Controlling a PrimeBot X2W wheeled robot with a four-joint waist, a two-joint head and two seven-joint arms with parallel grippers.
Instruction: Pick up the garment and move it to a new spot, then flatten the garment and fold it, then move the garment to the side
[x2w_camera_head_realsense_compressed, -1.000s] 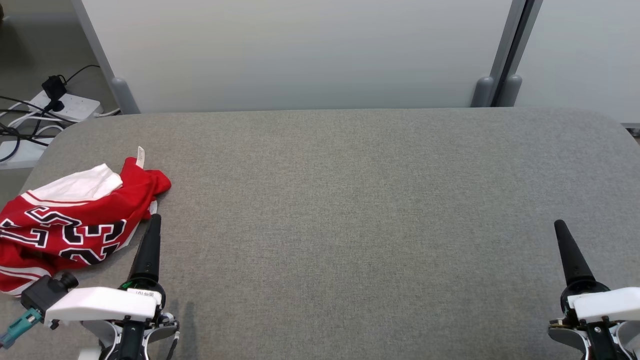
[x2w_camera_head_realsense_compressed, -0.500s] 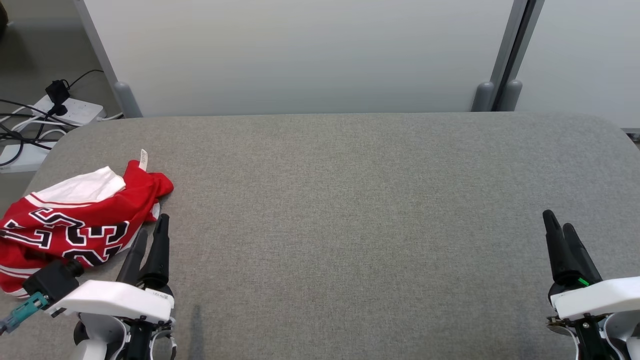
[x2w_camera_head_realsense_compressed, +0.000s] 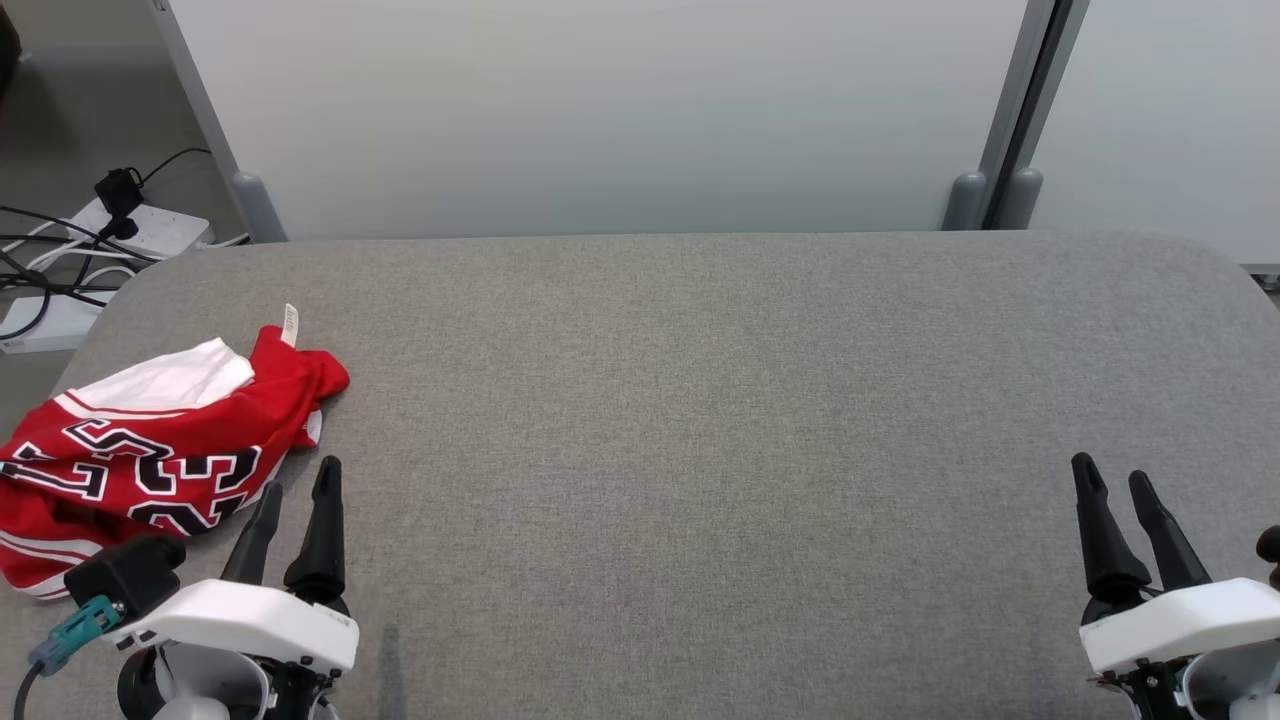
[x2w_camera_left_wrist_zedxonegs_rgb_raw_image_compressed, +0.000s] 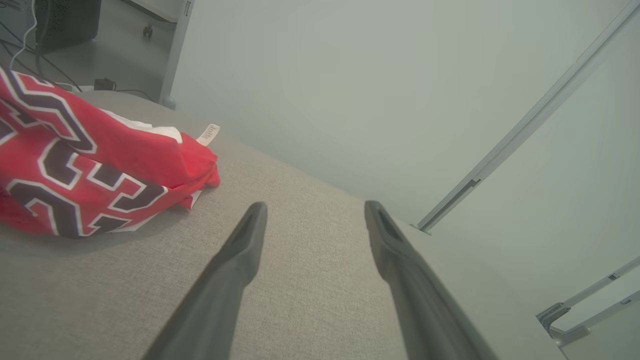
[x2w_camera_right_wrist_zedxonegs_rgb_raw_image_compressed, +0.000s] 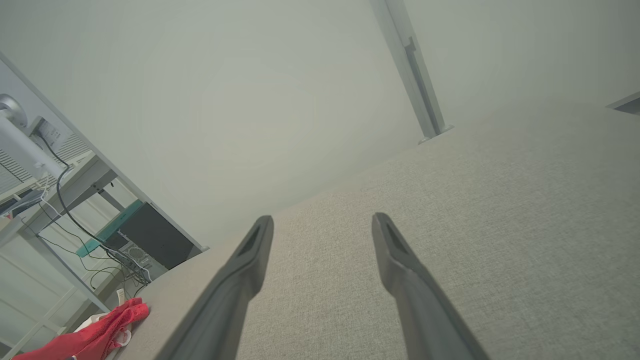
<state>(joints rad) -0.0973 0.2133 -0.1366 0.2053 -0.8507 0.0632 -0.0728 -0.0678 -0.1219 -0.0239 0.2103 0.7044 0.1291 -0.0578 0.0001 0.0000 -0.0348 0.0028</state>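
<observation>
The garment (x2w_camera_head_realsense_compressed: 150, 450) is a red jersey with black-and-white lettering and a white inner part, bunched at the near left of the grey table (x2w_camera_head_realsense_compressed: 700, 400). It also appears at the left of the left wrist view, garment (x2w_camera_left_wrist_zedxonegs_rgb_raw_image_compressed: 85, 170), and small at the lower left of the right wrist view, garment (x2w_camera_right_wrist_zedxonegs_rgb_raw_image_compressed: 85, 337). My left gripper (x2w_camera_head_realsense_compressed: 298, 478) stands open just right of the garment's near corner, not touching it. At the near right edge my right gripper (x2w_camera_head_realsense_compressed: 1110, 475) is open and empty over bare table. Both pairs of fingers are spread apart in the wrist views: left gripper (x2w_camera_left_wrist_zedxonegs_rgb_raw_image_compressed: 312, 212), right gripper (x2w_camera_right_wrist_zedxonegs_rgb_raw_image_compressed: 320, 225).
A pale partition wall (x2w_camera_head_realsense_compressed: 600, 100) with grey posts (x2w_camera_head_realsense_compressed: 1000, 150) runs behind the table. On the floor at the far left lie white power strips and black cables (x2w_camera_head_realsense_compressed: 90, 240). A desk with a dark computer case (x2w_camera_right_wrist_zedxonegs_rgb_raw_image_compressed: 155, 240) stands beyond the table's left end.
Both grippers have turned, so both fingers of each now show apart. The head camera has shifted slightly; the garment has not moved.
</observation>
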